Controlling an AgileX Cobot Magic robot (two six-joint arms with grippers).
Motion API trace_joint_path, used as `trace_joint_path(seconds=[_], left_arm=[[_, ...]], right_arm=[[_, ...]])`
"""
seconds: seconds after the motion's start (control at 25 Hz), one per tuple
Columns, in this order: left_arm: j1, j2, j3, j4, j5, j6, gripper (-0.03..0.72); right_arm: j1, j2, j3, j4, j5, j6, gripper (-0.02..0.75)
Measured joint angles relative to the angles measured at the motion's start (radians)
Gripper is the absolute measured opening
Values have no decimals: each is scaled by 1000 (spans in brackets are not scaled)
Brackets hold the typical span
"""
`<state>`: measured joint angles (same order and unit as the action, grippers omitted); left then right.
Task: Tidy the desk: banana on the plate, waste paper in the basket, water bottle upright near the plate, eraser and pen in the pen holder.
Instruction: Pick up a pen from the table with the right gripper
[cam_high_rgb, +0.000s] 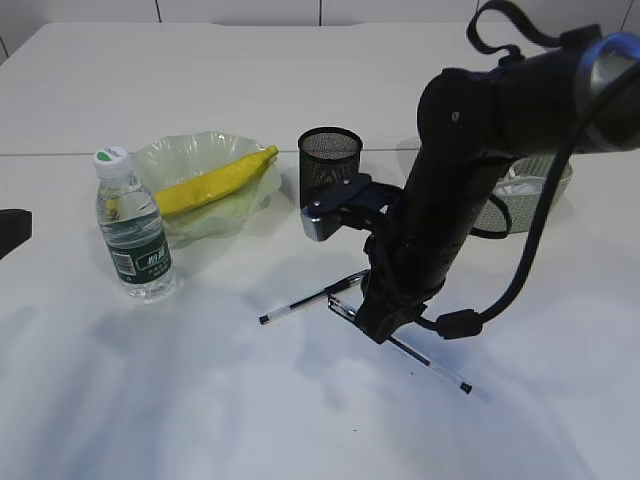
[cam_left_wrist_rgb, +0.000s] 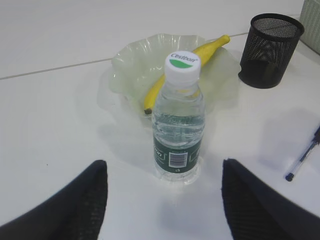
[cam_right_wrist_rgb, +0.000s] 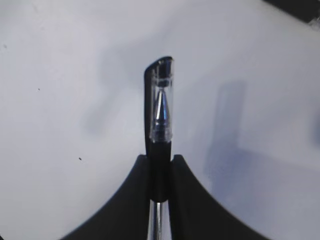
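Observation:
A yellow banana (cam_high_rgb: 215, 180) lies in the pale green plate (cam_high_rgb: 170, 152). The water bottle (cam_high_rgb: 135, 232) stands upright just left of the plate. My right gripper (cam_right_wrist_rgb: 160, 159) is shut on a capped pen (cam_right_wrist_rgb: 161, 105), low over the table in the exterior view (cam_high_rgb: 375, 322), and the pen (cam_high_rgb: 438, 368) sticks out to the lower right. A second pen (cam_high_rgb: 300, 303) lies on the table beside it. My left gripper (cam_left_wrist_rgb: 162, 200) is open and empty, high over the table, off to the left of the bottle (cam_left_wrist_rgb: 178, 120). The black mesh pen holder (cam_high_rgb: 329, 160) stands right of the plate. No eraser shows.
A woven basket (cam_high_rgb: 545, 185) stands at the right behind my right arm, with something white inside. In the left wrist view the banana (cam_left_wrist_rgb: 210, 47), plate (cam_left_wrist_rgb: 132, 60), pen holder (cam_left_wrist_rgb: 270, 50) and a pen tip (cam_left_wrist_rgb: 302, 160) show.

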<state>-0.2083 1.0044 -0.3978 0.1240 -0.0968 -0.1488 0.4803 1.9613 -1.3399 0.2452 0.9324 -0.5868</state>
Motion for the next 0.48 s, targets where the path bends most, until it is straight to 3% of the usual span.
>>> trace_joint_path(seconds=[0.48], left_arm=[[0,0,0,0,0,0,508]], right_arm=[[0,-152,0,24,-59,0,46]])
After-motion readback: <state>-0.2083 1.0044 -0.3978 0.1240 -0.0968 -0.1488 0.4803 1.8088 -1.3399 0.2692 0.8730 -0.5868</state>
